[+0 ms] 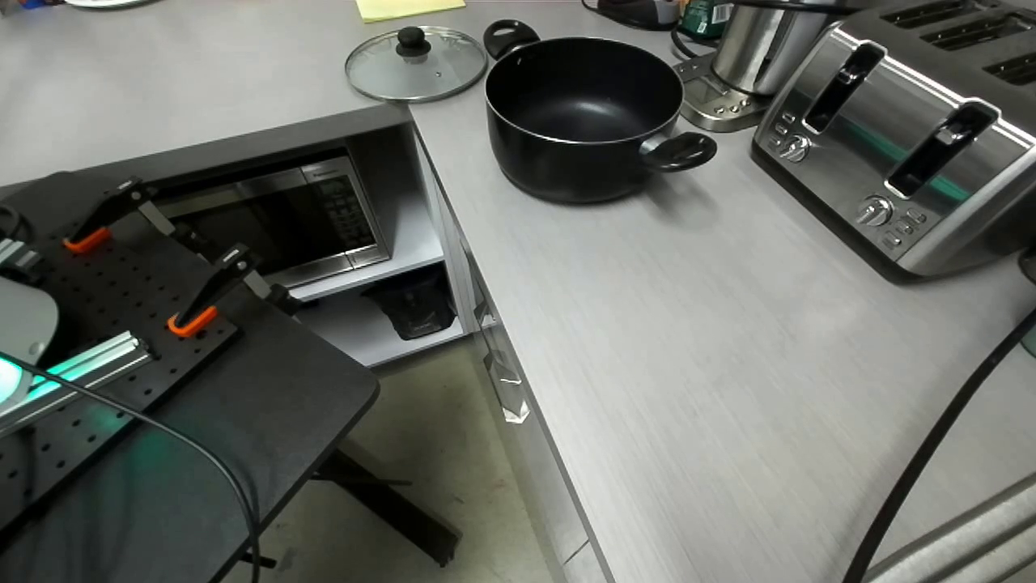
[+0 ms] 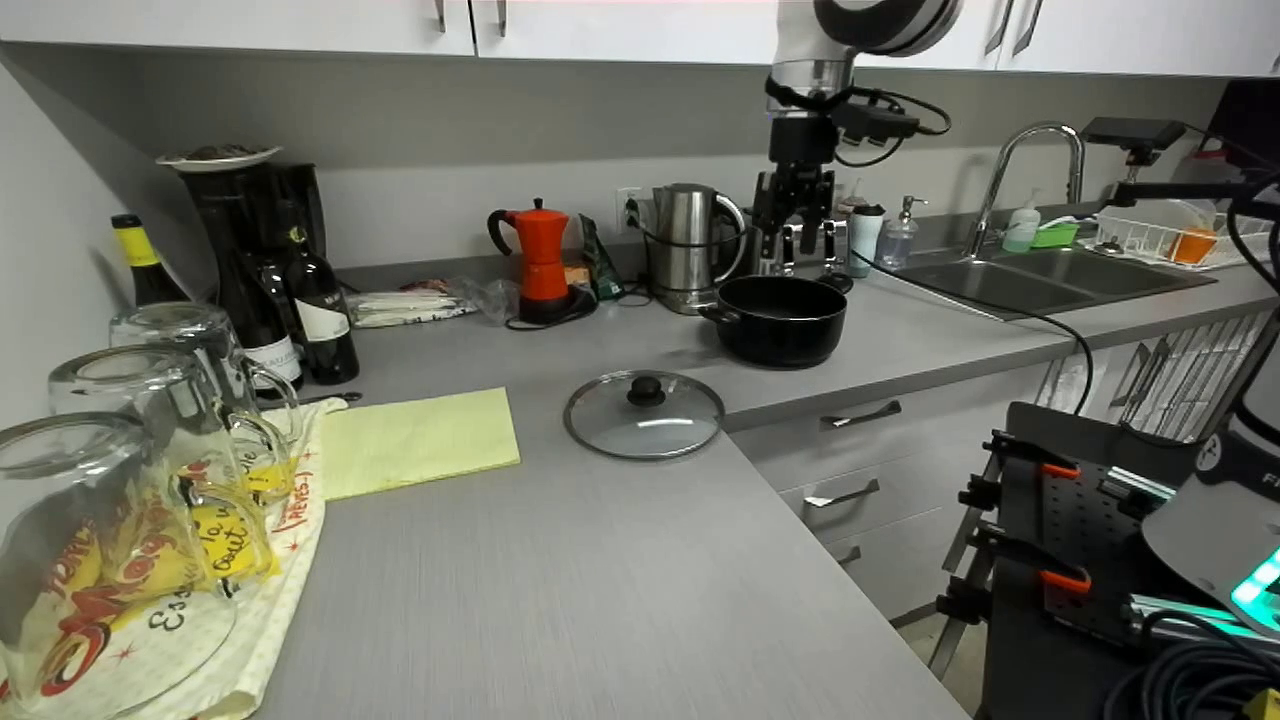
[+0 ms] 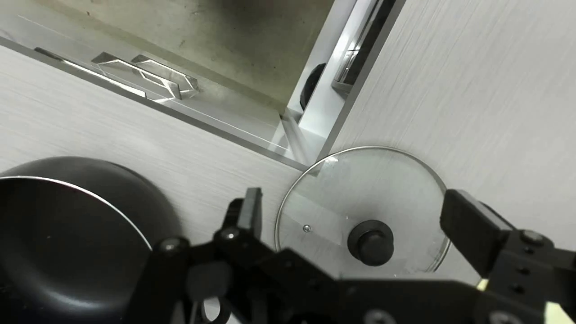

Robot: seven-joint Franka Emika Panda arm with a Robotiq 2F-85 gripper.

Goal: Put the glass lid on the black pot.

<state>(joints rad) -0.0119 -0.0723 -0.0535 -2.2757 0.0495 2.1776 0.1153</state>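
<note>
The glass lid lies flat on the grey counter, its dark knob up, in both exterior views [image 1: 441, 71] [image 2: 660, 428] and the wrist view [image 3: 342, 193]. The black pot stands upright and uncovered beside it in both exterior views [image 1: 566, 166] [image 2: 780, 337]; part of it shows in the wrist view [image 3: 148, 198]. My gripper [image 2: 788, 238] hangs in the air, fingers down, appearing above the pot in that exterior view. In the wrist view, my gripper [image 3: 353, 202] is open and empty, with the lid's knob below, between its fingers. The lid's near edge is hidden by the gripper.
A chrome toaster [image 1: 906, 146] and a steel kettle [image 2: 685, 240] stand behind the pot. A red moka pot [image 2: 542, 255], a yellow cloth [image 2: 420, 440] and glass mugs [image 2: 140, 470] are on the counter. The lid lies at the counter's inner corner [image 3: 315, 168].
</note>
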